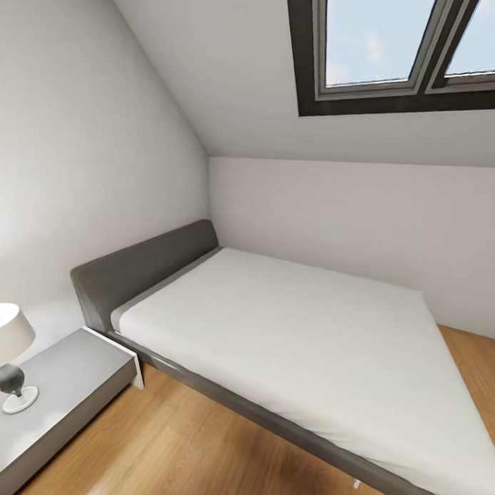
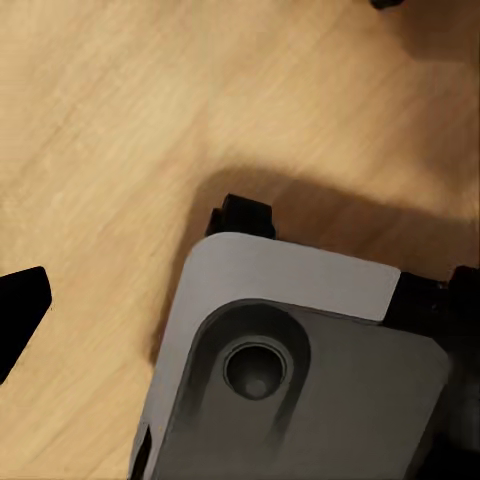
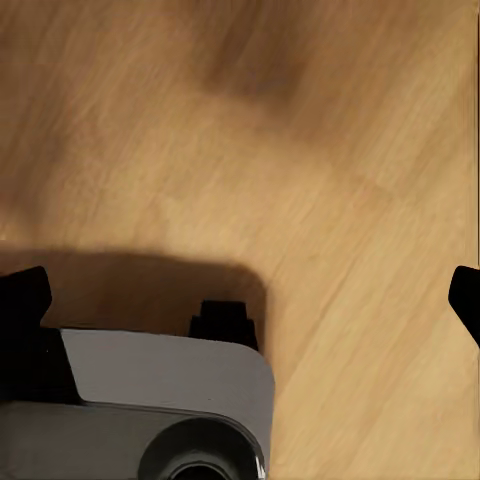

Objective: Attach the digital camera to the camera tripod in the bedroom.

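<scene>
— What blocks the way ahead?
— The bed [image 1: 309,335] fills the centre and right of the head view, and the nightstand [image 1: 64,391] with its lamp [image 1: 8,353] sits lower left.
— Any open room?
— A strip of wood floor [image 1: 176,445] along the bottom, between them.

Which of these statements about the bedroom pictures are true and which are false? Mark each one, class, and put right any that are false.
1. A lamp stands on the grey bedside table. True.
2. The bed has a bright red cover. False: its top is plain white, with a grey headboard.
3. A skylight is set in the sloping ceiling. True.
4. The floor is grey carpet. False: it is light wood.
5. The right claw is clamped on a camera. False: its dark fingertips sit wide apart over bare wood floor, holding nothing.
</scene>
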{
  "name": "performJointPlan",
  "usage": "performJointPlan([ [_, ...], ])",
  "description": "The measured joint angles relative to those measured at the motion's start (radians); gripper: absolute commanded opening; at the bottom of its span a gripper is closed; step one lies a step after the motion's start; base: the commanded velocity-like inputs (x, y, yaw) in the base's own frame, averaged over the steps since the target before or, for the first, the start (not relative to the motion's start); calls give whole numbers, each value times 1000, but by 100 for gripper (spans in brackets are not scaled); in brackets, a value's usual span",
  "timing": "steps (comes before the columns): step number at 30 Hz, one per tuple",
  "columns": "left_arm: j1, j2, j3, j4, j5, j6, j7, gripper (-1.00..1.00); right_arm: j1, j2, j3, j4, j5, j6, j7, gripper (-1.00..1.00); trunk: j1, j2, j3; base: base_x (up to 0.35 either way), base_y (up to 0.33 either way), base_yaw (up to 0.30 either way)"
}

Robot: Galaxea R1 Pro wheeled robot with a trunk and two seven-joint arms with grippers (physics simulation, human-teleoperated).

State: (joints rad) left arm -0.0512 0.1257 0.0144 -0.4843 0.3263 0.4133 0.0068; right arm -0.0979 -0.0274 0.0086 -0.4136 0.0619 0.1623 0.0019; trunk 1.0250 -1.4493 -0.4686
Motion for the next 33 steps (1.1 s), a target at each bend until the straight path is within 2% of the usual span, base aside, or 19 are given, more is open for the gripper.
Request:
performJointPlan([
  [4, -27, 23, 4, -190, 18, 165, 1, 100, -43, 4, -2, -181, -11, 240, 47, 100, 0, 0, 0, 0, 0, 0],
  [8, -68, 32, 7, -370, 29, 292, 2, 100, -68, 5, -4, -383, -34, 459, 151, 100, 0, 0, 0, 0, 0, 0],
  [13, -154, 30, 9, -536, 33, 444, 16, 100, -81, 2, -4, -639, -51, 639, 298, 100, 0, 0, 0, 0, 0, 0],
  [17, -221, 17, 10, -617, 36, 539, 31, 100, -95, -2, -5, -800, -55, 705, 380, 100, 0, 0, 0, 0, 0, 0],
  [21, -261, -9, 10, -687, 38, 581, 39, 100, -120, -4, -8, -928, -58, 739, 421, 100, 0, 0, 0, 0, 0, 0],
  [27, -281, -85, 5, -792, 26, 603, 62, 100, -139, 3, -14, -1075, -59, 791, 441, 100, 0, 0, 0, 0, 0, 0],
  [33, -287, -155, 1, -837, 16, 608, 138, 100, -143, 9, -27, -1134, -62, 820, 446, 100, 0, 0, 0, 0, 0, 0],
])
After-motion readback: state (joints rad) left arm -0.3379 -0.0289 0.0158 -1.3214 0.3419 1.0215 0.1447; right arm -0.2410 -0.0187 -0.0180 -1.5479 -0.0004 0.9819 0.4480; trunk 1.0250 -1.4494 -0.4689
